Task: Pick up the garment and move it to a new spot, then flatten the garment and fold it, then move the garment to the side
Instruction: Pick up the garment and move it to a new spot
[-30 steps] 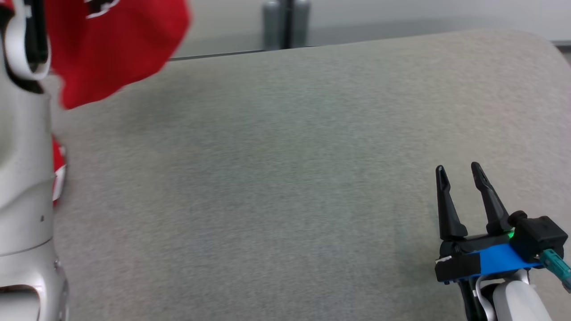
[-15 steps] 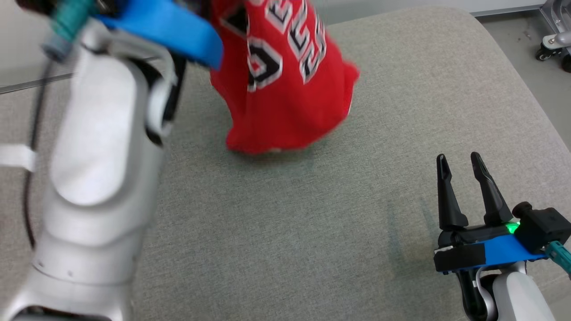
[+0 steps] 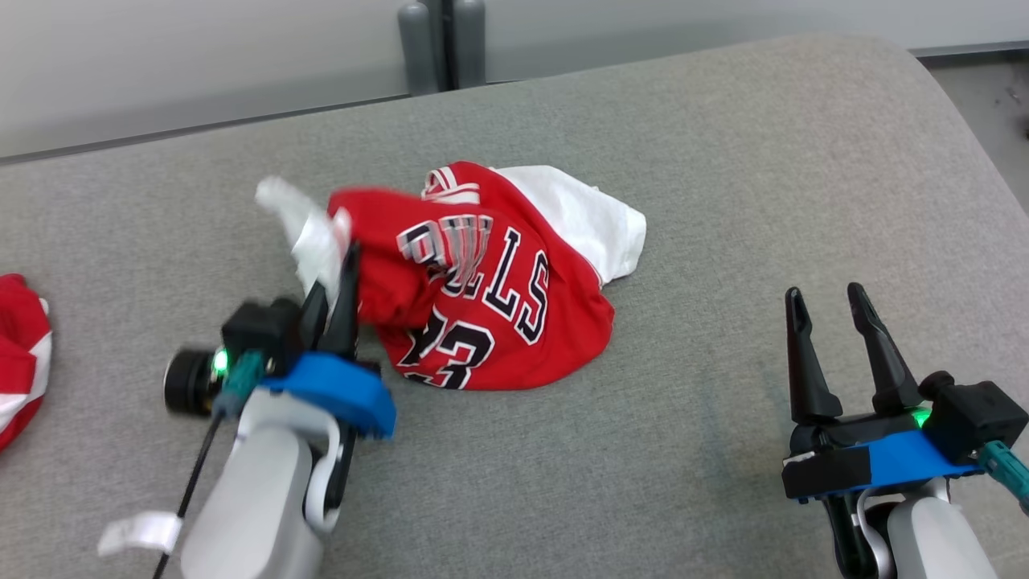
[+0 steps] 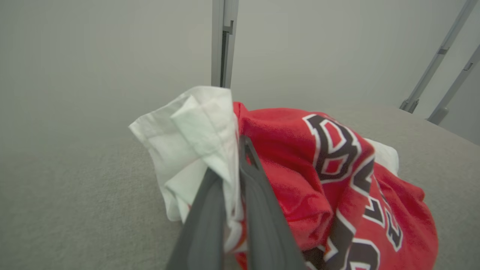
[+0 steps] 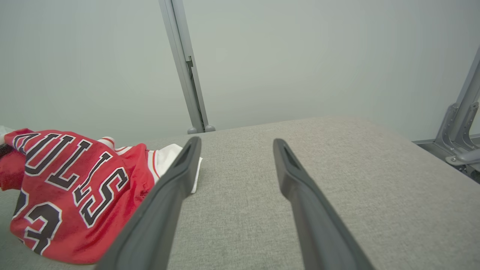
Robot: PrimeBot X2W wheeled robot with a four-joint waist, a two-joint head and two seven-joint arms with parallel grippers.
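Note:
The garment (image 3: 490, 297) is a red jersey with black and white lettering and a white lining, lying crumpled on the grey padded table (image 3: 723, 161). My left gripper (image 3: 338, 269) is shut on the garment's left edge, holding a bunch of white and red cloth. In the left wrist view the fingers (image 4: 258, 210) pinch the white fabric of the garment (image 4: 337, 176). My right gripper (image 3: 824, 301) stands open at the lower right, well clear of the garment. The right wrist view has the garment (image 5: 71, 191) to the left of the open right gripper (image 5: 234, 144).
A second red and white cloth (image 3: 20, 354) lies at the table's left edge. A grey post (image 3: 438, 44) stands behind the table. The table's right end curves down toward the floor (image 3: 985, 88).
The head camera has swung about. The garment, hanging in the air from my left gripper earlier, now rests bunched on the table. The right gripper stays put, open.

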